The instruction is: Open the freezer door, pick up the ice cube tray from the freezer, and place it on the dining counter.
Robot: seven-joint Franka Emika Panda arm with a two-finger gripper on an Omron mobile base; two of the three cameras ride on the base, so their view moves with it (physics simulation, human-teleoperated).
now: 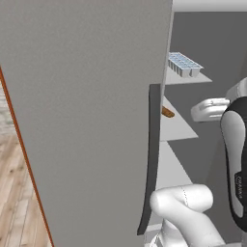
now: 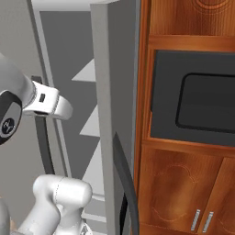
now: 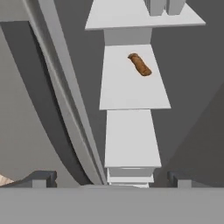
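Spread wide apart and empty, the hand [image 3: 109, 180] is aimed into the freezer [image 3: 188, 96], past the freezer door [image 1: 82, 120], which is swung open. A small brown item [image 3: 140, 64] is seen on a middle shelf [image 3: 131, 83]. Farther up, on the top shelf [image 1: 188, 77], the ice cube tray [image 1: 185, 64] is set: pale blue-white, rectangular, gridded with square cells. It is judged light, rigid and somewhat slippery; its long side walls are best clamped across the narrow width.

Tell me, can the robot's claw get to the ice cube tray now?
Probably yes. The freezer door stands open, the claw is open and empty, and the ice cube tray sits uncovered on the top shelf.
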